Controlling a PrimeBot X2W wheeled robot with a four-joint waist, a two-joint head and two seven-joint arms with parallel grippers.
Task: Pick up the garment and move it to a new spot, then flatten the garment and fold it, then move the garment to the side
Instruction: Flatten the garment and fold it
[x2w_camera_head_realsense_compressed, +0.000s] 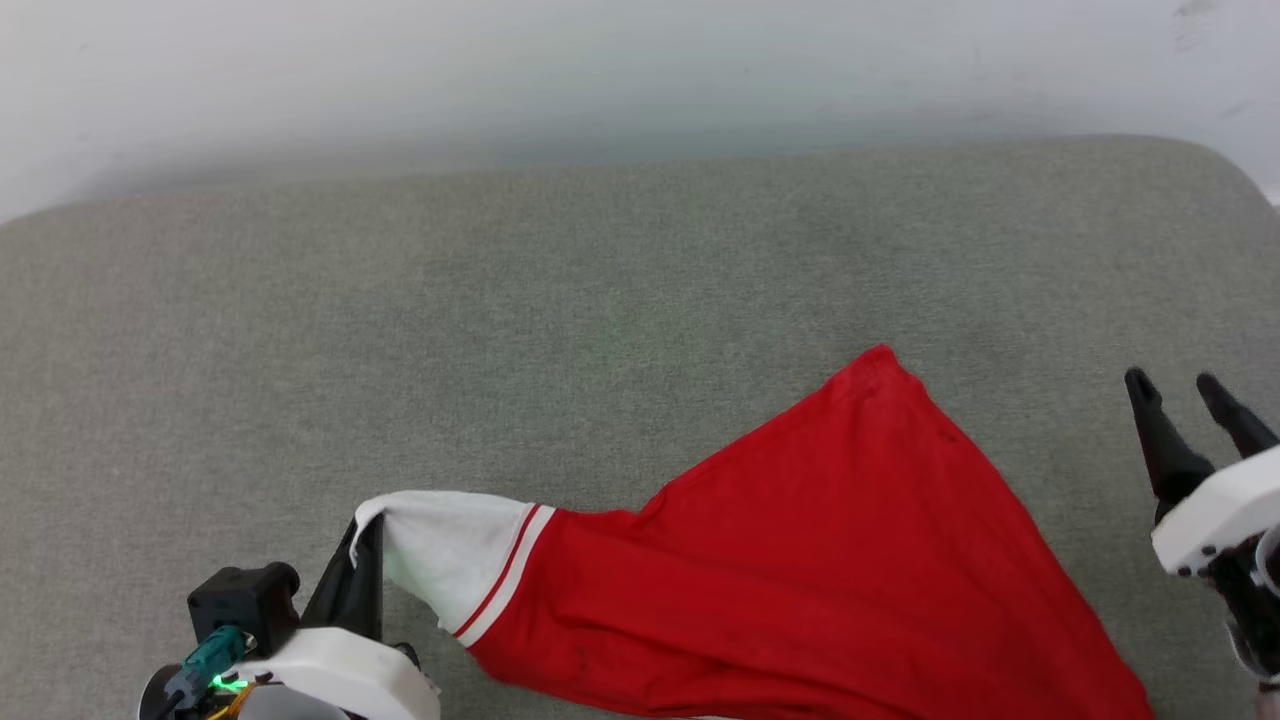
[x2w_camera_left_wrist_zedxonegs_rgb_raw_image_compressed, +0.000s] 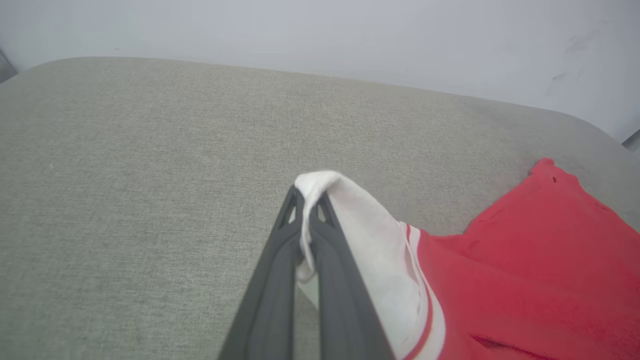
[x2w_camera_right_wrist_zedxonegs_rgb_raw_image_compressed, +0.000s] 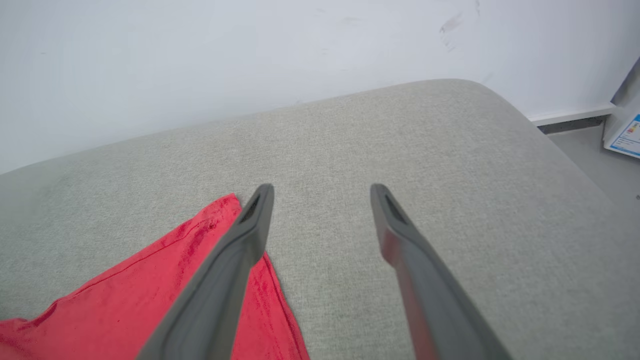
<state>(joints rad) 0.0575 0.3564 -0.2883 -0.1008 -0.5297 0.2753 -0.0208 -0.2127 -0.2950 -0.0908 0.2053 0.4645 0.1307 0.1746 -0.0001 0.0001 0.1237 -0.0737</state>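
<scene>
Red garment (x2w_camera_head_realsense_compressed: 850, 560) fans triangular, white sleeve (x2w_camera_head_realsense_compressed: 440, 550) pinched in left jaws; right jaws spread wide.

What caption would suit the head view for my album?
The left gripper pinches the garment by its white sleeve on a grey cushion; right gripper stands open nearby.
</scene>
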